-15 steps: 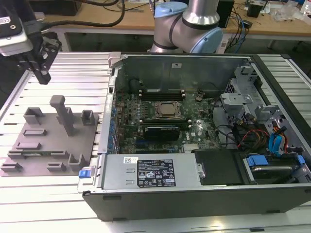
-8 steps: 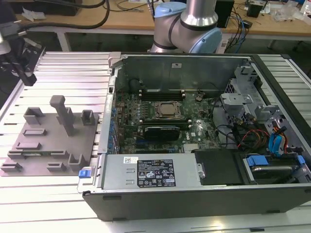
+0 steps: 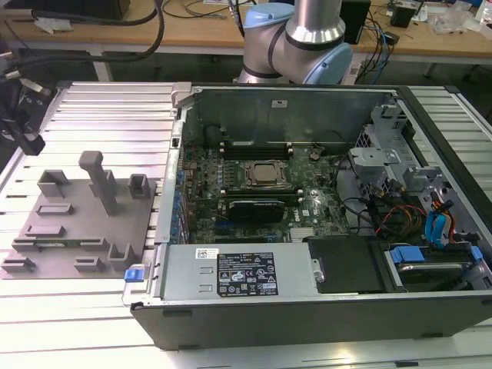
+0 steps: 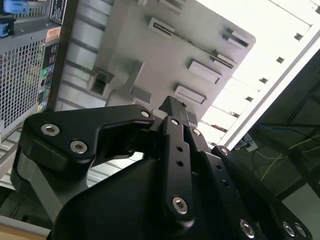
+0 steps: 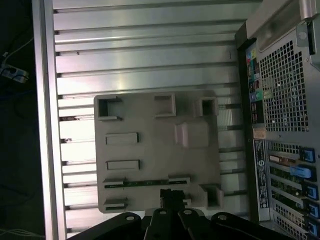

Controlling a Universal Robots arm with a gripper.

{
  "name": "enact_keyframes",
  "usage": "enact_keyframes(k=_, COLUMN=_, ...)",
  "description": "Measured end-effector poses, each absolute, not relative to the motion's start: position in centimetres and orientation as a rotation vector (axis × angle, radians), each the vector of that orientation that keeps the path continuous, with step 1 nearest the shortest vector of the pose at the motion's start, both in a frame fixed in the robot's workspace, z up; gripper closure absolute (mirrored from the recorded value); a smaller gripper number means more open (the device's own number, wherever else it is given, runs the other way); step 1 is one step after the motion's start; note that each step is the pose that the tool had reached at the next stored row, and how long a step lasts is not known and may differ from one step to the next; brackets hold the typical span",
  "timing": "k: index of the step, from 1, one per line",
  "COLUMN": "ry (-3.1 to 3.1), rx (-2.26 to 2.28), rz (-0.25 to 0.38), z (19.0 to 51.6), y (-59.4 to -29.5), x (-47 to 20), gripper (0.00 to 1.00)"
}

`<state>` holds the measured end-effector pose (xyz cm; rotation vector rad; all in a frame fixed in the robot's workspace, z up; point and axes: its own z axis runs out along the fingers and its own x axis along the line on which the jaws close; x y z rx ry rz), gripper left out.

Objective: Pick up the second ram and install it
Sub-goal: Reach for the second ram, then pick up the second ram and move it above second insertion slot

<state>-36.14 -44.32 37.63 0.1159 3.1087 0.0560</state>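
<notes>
We show the holder tray [image 3: 77,223] in matt grey, with the second ram [image 5: 145,183] as a thin green strip. The table [image 3: 100,115] is silver with parallel ribbing. The motherboard [image 3: 307,209] is green, the arm [image 3: 300,38] pale blue and silver, and the gripper [image 4: 172,107] black. The computer case [image 5: 285,85] has a grey perforated grid.

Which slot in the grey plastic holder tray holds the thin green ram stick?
The long narrow slot nearest the black gripper: the green ram stick lies along it; other slots look bare.
</notes>
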Motion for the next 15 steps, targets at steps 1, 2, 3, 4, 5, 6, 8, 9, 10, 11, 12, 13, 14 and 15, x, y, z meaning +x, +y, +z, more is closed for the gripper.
enact_keyframes(k=1, ry=3.109, rx=0.116, rz=0.056, z=37.56, y=-45.03, x=-36.23, gripper=0.92)
enact_keyframes(k=2, ry=3.109, rx=0.116, rz=0.056, z=37.51, y=-45.68, x=-36.29, gripper=0.92)
enact_keyframes(k=3, ry=3.109, rx=0.116, rz=0.056, z=37.5, y=-45.79, x=-36.29, gripper=0.92)
enact_keyframes(k=4, ry=3.109, rx=0.116, rz=0.056, z=37.5, y=-45.79, x=-36.29, gripper=0.92)
enact_keyframes(k=5, ry=3.109, rx=0.116, rz=0.056, z=37.5, y=-45.8, x=-36.29, gripper=0.92)
enact_keyframes(k=6, ry=3.109, rx=0.116, rz=0.056, z=37.5, y=-45.8, x=-36.29, gripper=0.92)
enact_keyframes(k=8, ry=3.109, rx=0.116, rz=0.056, z=37.5, y=-45.8, x=-36.29, gripper=0.92)
enact_keyframes(k=9, ry=3.109, rx=0.116, rz=0.056, z=37.5, y=-45.8, x=-36.29, gripper=0.92)
enact_keyframes(k=10, ry=3.109, rx=0.116, rz=0.056, z=37.5, y=-45.8, x=-36.29, gripper=0.92)
enact_keyframes(k=11, ry=3.109, rx=0.116, rz=0.056, z=37.5, y=-45.81, x=-36.29, gripper=0.92)
enact_keyframes(k=12, ry=3.109, rx=0.116, rz=0.056, z=37.5, y=-45.81, x=-36.29, gripper=0.92)
enact_keyframes(k=13, ry=3.109, rx=0.116, rz=0.056, z=37.5, y=-45.81, x=-36.29, gripper=0.92)
enact_keyframes(k=14, ry=3.109, rx=0.116, rz=0.056, z=37.5, y=-45.81, x=-36.29, gripper=0.92)
enact_keyframes(k=15, ry=3.109, rx=0.116, rz=0.056, z=37.5, y=-45.81, x=-36.29, gripper=0.92)
